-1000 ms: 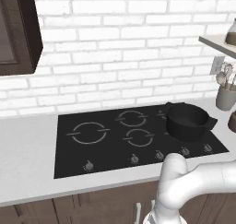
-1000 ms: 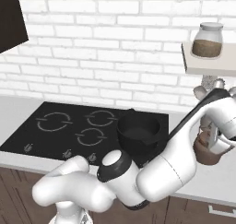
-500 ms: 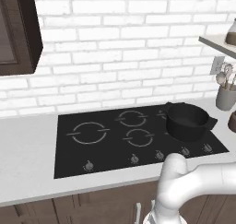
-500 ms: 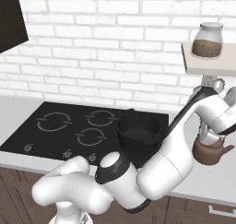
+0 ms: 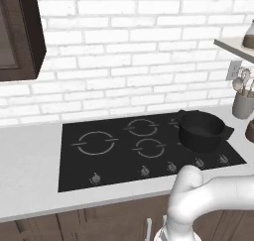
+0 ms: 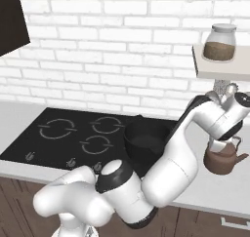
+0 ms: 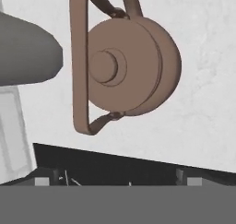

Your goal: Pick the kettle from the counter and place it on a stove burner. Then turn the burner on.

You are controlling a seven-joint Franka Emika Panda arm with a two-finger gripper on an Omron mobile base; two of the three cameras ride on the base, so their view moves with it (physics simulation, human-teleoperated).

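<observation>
Three grey rings mark the black cooktop [image 5: 149,146], and the stove burner [image 5: 95,142], the largest ring, sits at its far left, bare. Right of the smaller rings stands a black pot [image 5: 201,131] on the right part of the glass. Further right, past the cooktop's edge, the kettle [image 6: 223,156] is on the pale counter [image 6: 229,192]. In the right base view the gripper [image 6: 220,144] reaches down at the kettle's arched handle. In the hand view the kettle [image 7: 129,66] shows from above, lid knob central, the handle looping beside it, but the fingertips are wide apart at the bottom edge, without the handle between them, so the gripper is not clenched on the handle.

Risks, as I judge them: the handle is thin and offset, so a poor grip could let the kettle swing or slip. The pot lies between kettle and large ring, so a low carry leftward could strike it. The utensil holder [image 5: 242,104] behind is near the arm.
</observation>
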